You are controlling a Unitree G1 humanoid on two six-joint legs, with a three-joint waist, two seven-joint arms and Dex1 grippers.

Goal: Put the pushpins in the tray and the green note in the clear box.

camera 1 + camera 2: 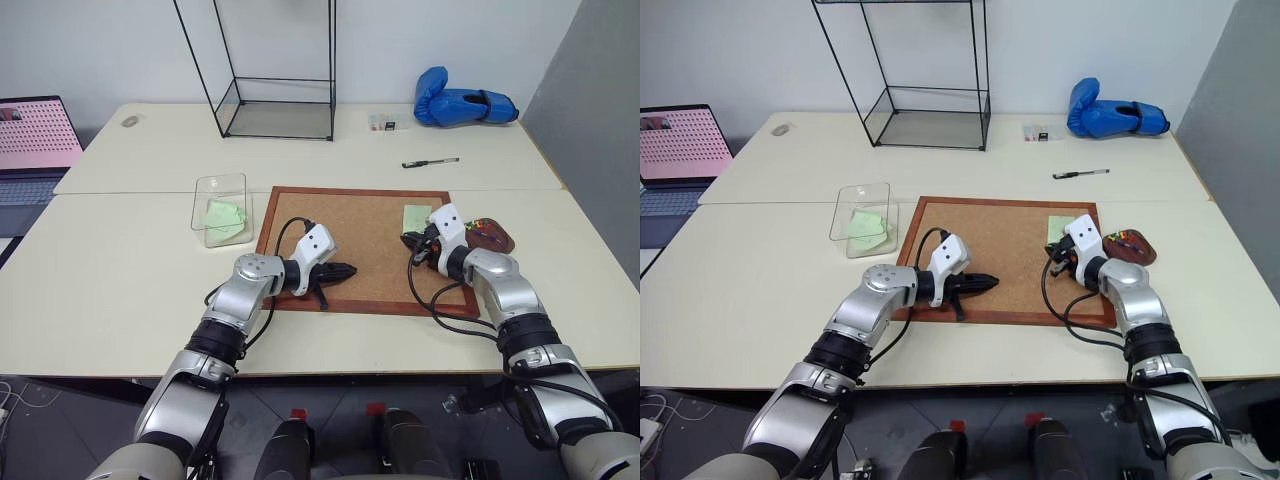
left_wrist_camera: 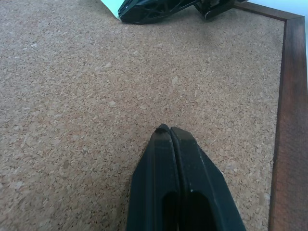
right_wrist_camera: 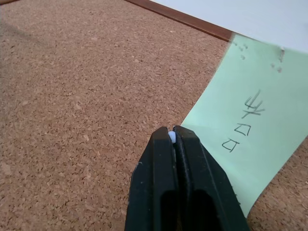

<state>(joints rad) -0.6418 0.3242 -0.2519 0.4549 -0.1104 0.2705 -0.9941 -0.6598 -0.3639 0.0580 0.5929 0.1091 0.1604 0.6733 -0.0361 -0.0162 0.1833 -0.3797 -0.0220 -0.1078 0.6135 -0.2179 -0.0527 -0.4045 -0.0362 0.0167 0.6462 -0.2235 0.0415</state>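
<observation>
Your right gripper (image 3: 172, 136), jaws clamped on pale pushpin (image 3: 172, 137), at green note (image 3: 245, 122) lower-left corner; tray (image 1: 493, 236) just right, mid-frame.

Left gripper (image 2: 169, 131) closed, empty.

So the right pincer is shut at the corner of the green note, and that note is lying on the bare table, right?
Not quite. The right pincer is shut at the corner of the green note, but that note lies on the corkboard, not the bare table, as the right wrist view shows.

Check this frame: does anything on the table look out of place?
Nothing spilled or damaged. One oddity: the clear box already holds a green slip, while the green note lies on the corkboard, the right gripper shut at its corner.
</observation>
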